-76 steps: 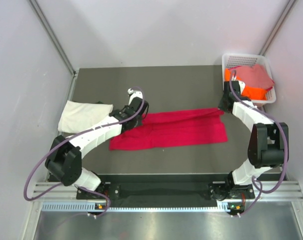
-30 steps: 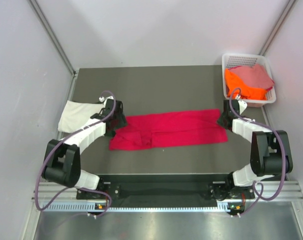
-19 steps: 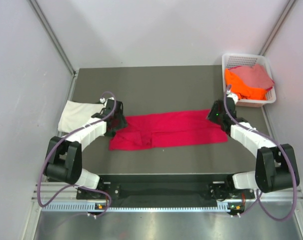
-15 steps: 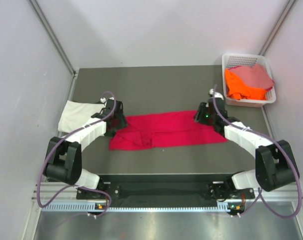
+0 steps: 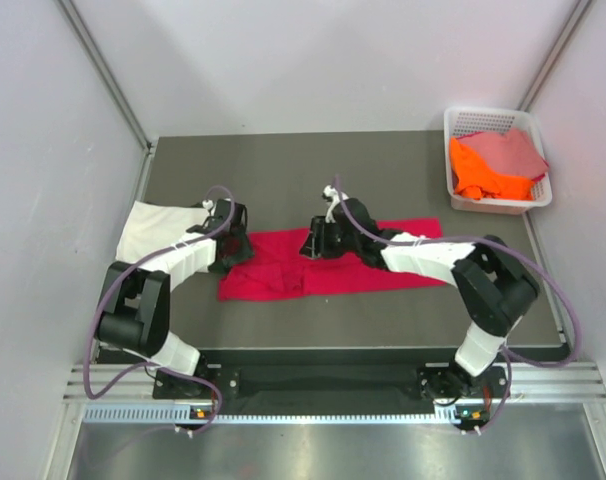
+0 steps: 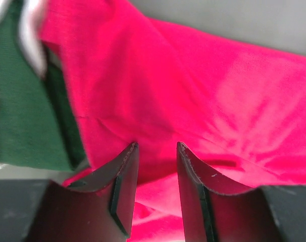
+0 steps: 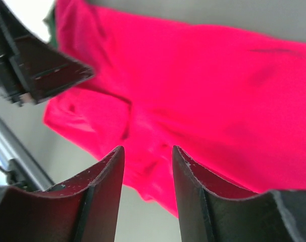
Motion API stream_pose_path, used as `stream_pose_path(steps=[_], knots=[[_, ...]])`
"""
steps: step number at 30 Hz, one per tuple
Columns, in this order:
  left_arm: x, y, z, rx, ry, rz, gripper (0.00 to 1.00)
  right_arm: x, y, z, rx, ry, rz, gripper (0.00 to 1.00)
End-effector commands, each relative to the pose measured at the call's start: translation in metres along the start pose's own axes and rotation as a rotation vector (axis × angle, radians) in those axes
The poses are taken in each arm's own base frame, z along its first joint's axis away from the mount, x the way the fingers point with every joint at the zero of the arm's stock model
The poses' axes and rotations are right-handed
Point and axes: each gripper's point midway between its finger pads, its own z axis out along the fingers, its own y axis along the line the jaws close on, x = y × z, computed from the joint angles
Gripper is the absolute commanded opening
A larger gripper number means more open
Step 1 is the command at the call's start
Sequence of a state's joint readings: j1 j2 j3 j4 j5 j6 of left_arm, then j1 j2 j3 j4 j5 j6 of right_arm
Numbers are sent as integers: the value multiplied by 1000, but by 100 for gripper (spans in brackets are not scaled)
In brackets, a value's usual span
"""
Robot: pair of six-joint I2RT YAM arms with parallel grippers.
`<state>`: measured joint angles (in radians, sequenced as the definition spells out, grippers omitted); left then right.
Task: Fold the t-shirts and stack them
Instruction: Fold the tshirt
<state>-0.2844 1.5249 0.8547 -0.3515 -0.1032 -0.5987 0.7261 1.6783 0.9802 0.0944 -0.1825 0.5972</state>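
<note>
The crimson t-shirt [image 5: 383, 258] is lying as a long strip stretching rightward from the left claw [image 6: 155, 150], which is gaping half-open and empty at its end. The right claw [image 7: 148, 151], likewise half-open and empty, is hovering over mid-strip.

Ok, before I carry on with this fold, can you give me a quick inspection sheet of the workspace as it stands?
Surface: dark table, flat, bare around the shirts.
Job's things: red t-shirt lying as a long band mid-table; cream t-shirt folded at the left edge; orange t-shirt and pink t-shirt unfolded in the basket.
Clutter: white lattice basket at the far right corner; nothing else seen.
Grippers: left gripper open, low over the red shirt's left end; right gripper open, over its middle.
Cables: purple cables looping along both arms, clear of the cloth.
Surroundings: white walls; metal rail at the near edge.
</note>
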Motion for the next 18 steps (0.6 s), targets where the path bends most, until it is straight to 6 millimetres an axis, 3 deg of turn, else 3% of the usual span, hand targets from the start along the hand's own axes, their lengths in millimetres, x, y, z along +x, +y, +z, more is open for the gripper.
stream_pose_path(steps=[1,2,4,5,10,18], knots=[[-15,21,3,-87,-57,-62,41,-9,49,20,-131,-26,23,44],[-16,29,3,-122,-60,-80,41,-9,64,25,-172,-24,33,45],[-18,46,2,-206,-80,-117,41,3,66,38,-185,8,55,45],[-16,51,1,-230,-75,-122,43,4,78,42,-216,11,63,46],[-14,46,2,-184,-69,-113,42,23,88,69,-233,69,78,45],[-17,47,-1,-186,-87,-100,41,42,70,83,-146,104,85,44]])
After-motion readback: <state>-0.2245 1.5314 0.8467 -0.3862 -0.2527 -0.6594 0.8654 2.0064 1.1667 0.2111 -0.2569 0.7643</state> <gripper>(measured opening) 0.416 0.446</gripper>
